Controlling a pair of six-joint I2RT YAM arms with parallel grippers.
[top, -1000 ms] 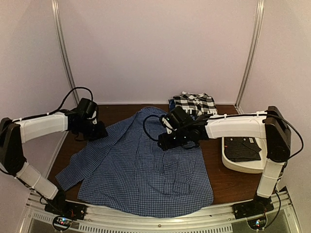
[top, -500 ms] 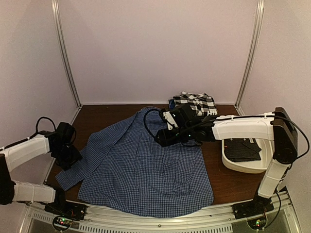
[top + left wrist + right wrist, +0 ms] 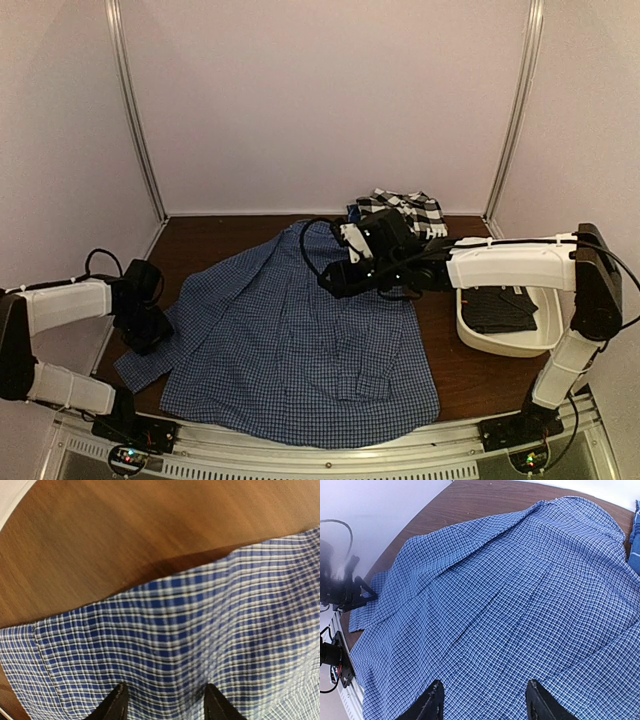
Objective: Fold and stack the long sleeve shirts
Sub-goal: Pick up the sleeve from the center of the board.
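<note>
A: Shirt (image 3: 300, 350)?
B: Lying flat under left gripper (image 3: 165, 705) and right gripper (image 3: 482, 700), long axis running near-far, collar (image 3: 592, 510) pointing away.
A: Jaws?
B: Left hovering over sleeve (image 3: 175, 630), fingers apart; right also spread, gripping nothing.

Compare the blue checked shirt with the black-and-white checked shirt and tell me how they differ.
The blue checked shirt has a fine check; the black-and-white checked shirt has a large one. The blue checked shirt lies spread out across the middle of the table; the black-and-white checked shirt sits bunched at the far edge. Both are checked cloth shirts.
</note>
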